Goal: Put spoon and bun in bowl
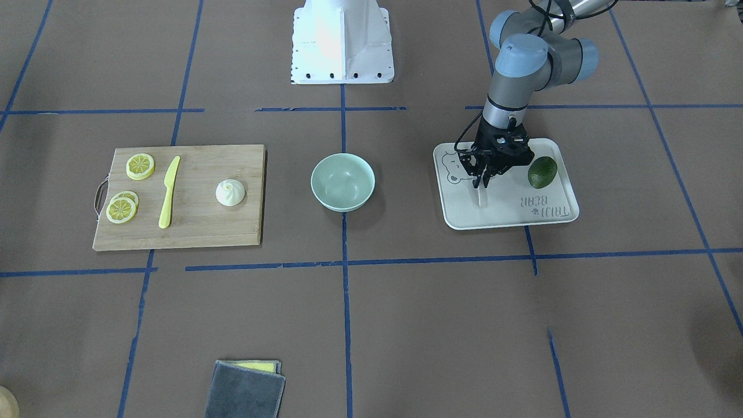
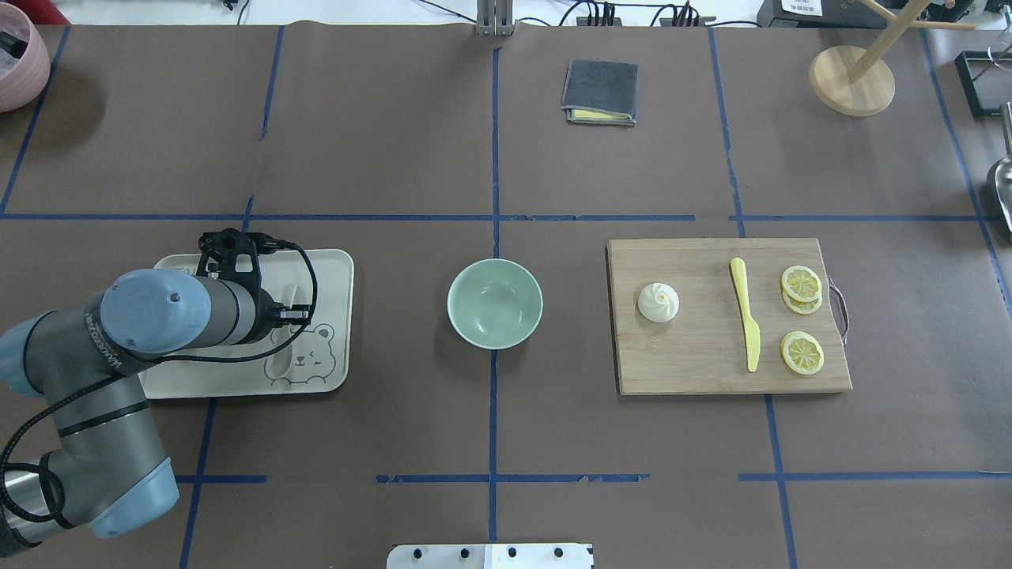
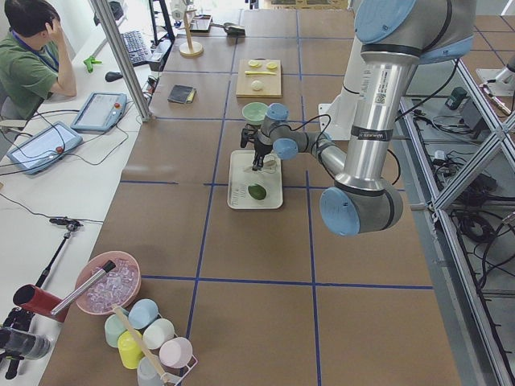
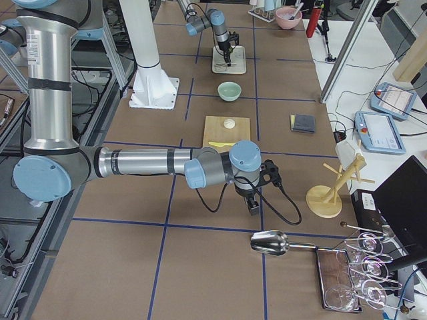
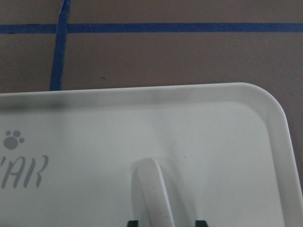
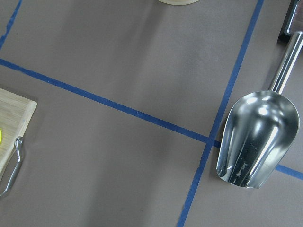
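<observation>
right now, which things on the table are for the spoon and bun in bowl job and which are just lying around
For the job:
spoon, bun, bowl

Just lying about:
lemon slices, yellow knife, cutting board, green fruit, bear tray under the spoon, grey cloth, metal scoop

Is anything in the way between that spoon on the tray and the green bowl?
Nothing visible. Only table surface lies between the tray and the bowl; the green fruit sits on the spoon's far side, away from the bowl.
</observation>
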Action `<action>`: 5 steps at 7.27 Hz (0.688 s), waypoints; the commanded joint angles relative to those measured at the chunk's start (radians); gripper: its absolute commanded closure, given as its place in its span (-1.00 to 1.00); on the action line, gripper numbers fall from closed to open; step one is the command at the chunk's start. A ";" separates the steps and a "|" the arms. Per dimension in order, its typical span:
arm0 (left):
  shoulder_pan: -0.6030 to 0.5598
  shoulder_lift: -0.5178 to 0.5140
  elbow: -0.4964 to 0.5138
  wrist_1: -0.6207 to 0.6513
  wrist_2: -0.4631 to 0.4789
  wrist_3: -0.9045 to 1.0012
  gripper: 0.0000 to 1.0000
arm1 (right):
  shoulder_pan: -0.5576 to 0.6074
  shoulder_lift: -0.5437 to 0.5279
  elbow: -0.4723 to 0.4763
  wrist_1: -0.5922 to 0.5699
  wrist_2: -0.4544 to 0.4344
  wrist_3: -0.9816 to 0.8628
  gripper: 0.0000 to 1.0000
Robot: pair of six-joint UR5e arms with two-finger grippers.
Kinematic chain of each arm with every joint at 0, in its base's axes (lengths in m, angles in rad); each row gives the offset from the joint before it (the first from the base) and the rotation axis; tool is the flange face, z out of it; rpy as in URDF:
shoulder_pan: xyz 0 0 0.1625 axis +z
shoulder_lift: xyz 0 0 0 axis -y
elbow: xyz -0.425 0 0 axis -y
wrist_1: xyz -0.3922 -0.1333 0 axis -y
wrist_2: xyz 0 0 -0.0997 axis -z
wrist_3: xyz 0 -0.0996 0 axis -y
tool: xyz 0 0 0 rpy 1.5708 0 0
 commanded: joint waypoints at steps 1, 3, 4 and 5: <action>-0.002 -0.002 -0.018 0.000 0.000 0.000 1.00 | 0.000 0.002 0.000 0.000 0.000 0.000 -1.00; -0.001 -0.036 -0.077 0.040 -0.002 -0.129 1.00 | 0.000 0.002 0.000 0.000 -0.002 0.000 -1.00; -0.001 -0.147 -0.060 0.168 0.000 -0.243 1.00 | 0.000 0.002 0.000 0.000 -0.002 0.000 -1.00; 0.002 -0.279 -0.054 0.324 0.043 -0.369 1.00 | 0.000 0.002 0.000 0.000 -0.002 0.000 -1.00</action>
